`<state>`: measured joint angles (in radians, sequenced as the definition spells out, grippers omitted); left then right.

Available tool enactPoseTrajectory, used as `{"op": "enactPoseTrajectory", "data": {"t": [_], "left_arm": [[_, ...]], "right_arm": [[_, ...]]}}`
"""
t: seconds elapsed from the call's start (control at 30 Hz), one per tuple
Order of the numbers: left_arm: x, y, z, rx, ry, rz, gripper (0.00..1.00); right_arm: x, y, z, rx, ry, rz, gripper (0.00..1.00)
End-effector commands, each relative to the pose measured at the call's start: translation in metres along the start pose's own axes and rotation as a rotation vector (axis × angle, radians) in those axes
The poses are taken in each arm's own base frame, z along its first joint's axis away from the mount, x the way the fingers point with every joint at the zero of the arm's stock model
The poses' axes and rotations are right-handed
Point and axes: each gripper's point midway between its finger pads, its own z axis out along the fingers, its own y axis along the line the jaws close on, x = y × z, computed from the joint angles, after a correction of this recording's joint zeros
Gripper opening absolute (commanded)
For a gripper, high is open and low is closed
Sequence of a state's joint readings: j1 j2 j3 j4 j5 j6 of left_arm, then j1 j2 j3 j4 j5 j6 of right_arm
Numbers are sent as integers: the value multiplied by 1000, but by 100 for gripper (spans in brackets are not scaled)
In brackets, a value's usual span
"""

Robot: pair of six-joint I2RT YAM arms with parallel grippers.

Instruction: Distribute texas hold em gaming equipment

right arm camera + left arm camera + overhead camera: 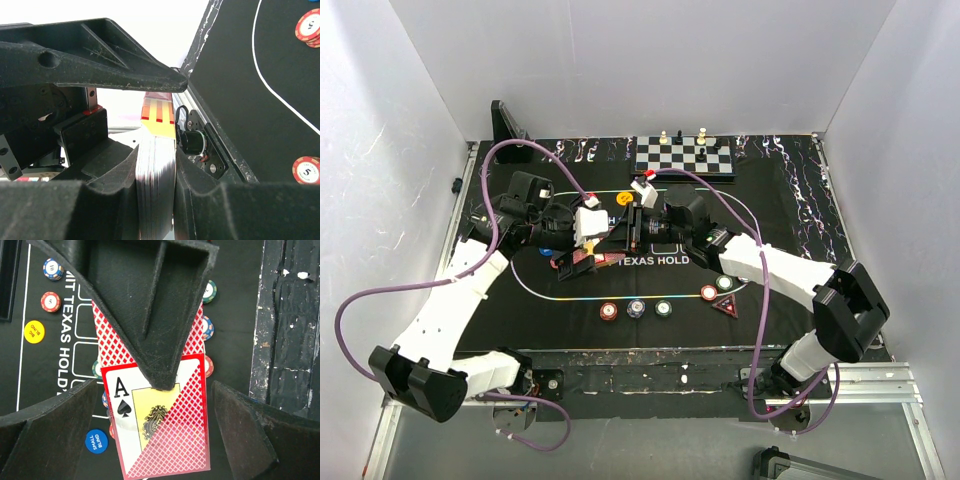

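- We see the right gripper [155, 167] closed to a narrow gap on a deck of playing cards [155, 195]. The stack stands edge-on between its two pads and touches both.
- In the left wrist view the deck's top card [160, 440] shows an ace of spades with a red lattice corner. Red-patterned backs show behind it, and one dark finger of the right gripper lies across the deck's upper part.
- The left gripper [155, 400] is spread wide, with one finger on each side of the deck and a gap on both sides. It has hold of nothing.
- From above, both grippers meet over the middle of the black Texas Hold'em mat [790, 250], with the deck held above it.
- Along the near curve of the mat's oval line we count a red chip [610, 311], a blue-and-white chip [637, 308] and a green chip [664, 307] in a row, close together.
- Further right lie two more chips [716, 288] side by side, and the dark red triangular marker [725, 306] sits just beside them.
- A yellow BIG BLIND button [34, 331] and a blue SMALL BLIND button [96, 440] lie flat on the mat, well apart.
- The chessboard [685, 157] sits at the far edge with a few pieces standing on it.
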<state>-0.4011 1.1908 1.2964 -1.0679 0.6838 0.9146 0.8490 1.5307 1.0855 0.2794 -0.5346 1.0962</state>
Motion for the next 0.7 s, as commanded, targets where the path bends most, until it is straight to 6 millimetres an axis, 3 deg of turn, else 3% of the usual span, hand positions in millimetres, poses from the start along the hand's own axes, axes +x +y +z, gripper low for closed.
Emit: {"op": "enactPoseTrajectory", "data": {"t": [0.0, 0.37, 0.67], "left_arm": [[-4, -5, -9, -17, -18, 65, 98], [10, 8, -8, -97, 28, 100, 97], [5, 10, -9, -70, 5, 52, 75]], "right_arm": [[-13, 51, -10, -111, -33, -74, 12], [-14, 51, -6, -116, -26, -47, 11], [-11, 48, -6, -114, -20, -36, 11]]}}
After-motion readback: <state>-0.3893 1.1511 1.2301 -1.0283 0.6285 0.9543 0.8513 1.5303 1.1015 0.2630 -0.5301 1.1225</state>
